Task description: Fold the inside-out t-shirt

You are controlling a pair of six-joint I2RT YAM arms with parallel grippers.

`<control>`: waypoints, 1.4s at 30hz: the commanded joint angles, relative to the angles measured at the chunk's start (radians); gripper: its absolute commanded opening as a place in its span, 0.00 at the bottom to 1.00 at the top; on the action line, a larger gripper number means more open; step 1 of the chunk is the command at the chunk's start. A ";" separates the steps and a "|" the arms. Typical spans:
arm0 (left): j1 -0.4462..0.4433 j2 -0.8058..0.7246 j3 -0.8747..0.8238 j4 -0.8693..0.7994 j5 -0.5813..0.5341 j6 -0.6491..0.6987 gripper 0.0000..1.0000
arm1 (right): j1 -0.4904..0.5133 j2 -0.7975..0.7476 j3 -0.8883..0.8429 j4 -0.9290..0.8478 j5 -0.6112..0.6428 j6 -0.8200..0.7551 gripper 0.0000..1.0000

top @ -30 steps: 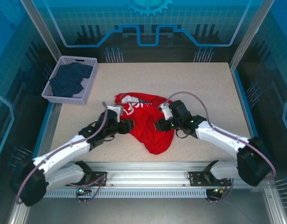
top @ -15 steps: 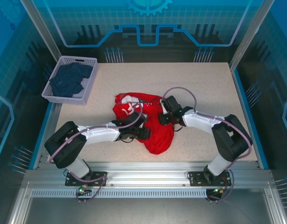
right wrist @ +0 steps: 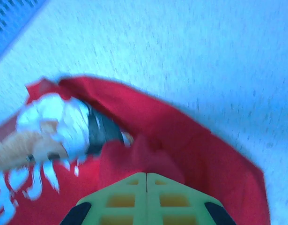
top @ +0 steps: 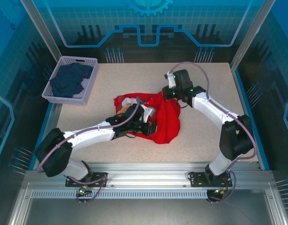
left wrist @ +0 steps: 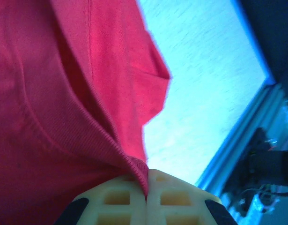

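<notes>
Fingers (left wrist: 120,199) of the left gripper (left wrist: 146,187) are clamped on a ribbed edge of the red inside-out t-shirt (top: 165,119), the right gripper (right wrist: 146,180) pinches its far edge, and it lies bunched mid-way across the table (top: 134,79), so flattening and every fold look undone.

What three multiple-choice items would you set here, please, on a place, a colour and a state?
1. Where on the table is the basket? A far-left corner; B near-right corner; C centre.
2. What colour is the garment in it? A yellow; B white; C dark navy.
3. The left gripper is: A wide open; B shut on the t-shirt; C shut on nothing.
Answers: A, it sits at the far-left edge; C, the cloth is dark blue; B, red cloth is pinched in its shut jaws.
</notes>
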 commanded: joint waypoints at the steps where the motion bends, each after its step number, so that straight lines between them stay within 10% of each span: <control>1: 0.033 -0.064 0.030 0.126 0.049 -0.053 0.00 | -0.046 0.063 0.127 -0.124 -0.071 -0.037 0.08; 6: 0.098 -0.088 0.044 0.344 0.017 -0.257 0.00 | -0.088 0.013 0.121 -0.131 -0.106 -0.001 0.41; 12: 0.112 -0.073 0.181 0.181 -0.159 -0.236 0.00 | -0.066 -0.324 -0.231 -0.008 -0.185 -0.004 0.67; 21: 0.131 -0.052 0.270 0.128 -0.203 -0.239 0.00 | 0.291 -0.604 -0.808 0.456 0.018 0.081 0.82; 36: 0.150 -0.057 0.363 0.094 -0.221 -0.223 0.00 | 0.488 -0.132 -0.793 0.767 0.479 0.230 0.81; 38: 0.153 -0.059 0.374 0.084 -0.225 -0.211 0.00 | 0.479 -0.087 -0.764 0.811 0.482 0.205 0.69; 42: 0.192 -0.080 0.384 0.071 -0.235 -0.215 0.00 | 0.419 -0.175 -0.715 0.752 0.508 0.114 0.13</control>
